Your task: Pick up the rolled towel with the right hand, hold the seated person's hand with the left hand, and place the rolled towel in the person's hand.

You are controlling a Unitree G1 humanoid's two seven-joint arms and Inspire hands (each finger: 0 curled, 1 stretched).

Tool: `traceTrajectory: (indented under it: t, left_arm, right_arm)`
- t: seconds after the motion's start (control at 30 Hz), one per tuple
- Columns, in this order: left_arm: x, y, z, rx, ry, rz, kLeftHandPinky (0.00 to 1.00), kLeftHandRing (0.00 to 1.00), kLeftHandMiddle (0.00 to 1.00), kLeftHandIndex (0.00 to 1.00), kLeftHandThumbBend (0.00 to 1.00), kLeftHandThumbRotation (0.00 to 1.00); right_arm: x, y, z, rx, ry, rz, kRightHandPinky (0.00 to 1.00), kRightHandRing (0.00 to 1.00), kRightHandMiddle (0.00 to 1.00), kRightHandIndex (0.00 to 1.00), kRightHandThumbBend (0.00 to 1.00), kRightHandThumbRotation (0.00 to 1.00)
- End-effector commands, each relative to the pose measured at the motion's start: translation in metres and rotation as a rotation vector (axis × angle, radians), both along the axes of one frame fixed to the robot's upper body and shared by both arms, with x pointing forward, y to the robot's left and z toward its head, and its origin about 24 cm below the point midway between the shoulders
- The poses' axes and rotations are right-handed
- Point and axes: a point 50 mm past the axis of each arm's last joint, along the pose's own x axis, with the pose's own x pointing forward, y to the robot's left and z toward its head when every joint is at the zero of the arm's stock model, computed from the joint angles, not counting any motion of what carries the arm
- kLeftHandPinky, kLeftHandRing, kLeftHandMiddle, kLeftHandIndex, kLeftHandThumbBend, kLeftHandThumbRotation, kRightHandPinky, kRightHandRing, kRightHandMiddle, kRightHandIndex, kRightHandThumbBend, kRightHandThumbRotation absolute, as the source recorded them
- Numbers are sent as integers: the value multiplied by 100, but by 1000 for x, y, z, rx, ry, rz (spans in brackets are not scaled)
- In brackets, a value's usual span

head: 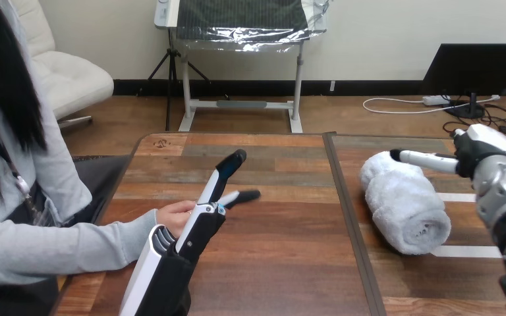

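A white rolled towel lies on the table's right part, its open end facing the front. My right hand hovers just right of its far end, one straight finger reaching over the towel's top, nothing held. The person's hand rests on the table at the left, coming out of a grey sleeve. My left hand stands right beside it with fingers straight and pointing away from me, the thumb stretched out to the right. The two touch or nearly touch; I see no finger curled round the person's hand.
The wooden table has a dark seam running front to back between its two halves. White tape strips lie on the right half near the towel. The person sits at the left edge.
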Motion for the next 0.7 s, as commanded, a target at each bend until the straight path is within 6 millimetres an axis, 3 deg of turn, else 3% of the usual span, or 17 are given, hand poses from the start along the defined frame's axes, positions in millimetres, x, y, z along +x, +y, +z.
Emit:
traceTrajectory:
  t: [0.0, 0.33, 0.67]
  left_arm:
    - [12, -3, 11, -7, -61, -12, 96, 100, 100, 99, 100, 69]
    - [13, -5, 10, -8, -64, -9, 99, 100, 100, 99, 100, 71]
    - [12, -6, 10, -15, -65, -2, 96, 100, 100, 99, 100, 72]
  right_arm:
    - [23, 23, 37, -7, -119, 41, 86, 100, 100, 100, 100, 90]
    - [23, 28, 34, 22, -112, 25, 97, 100, 100, 99, 100, 95]
    - [22, 31, 31, 80, -81, -34, 99, 100, 100, 100, 100, 96]
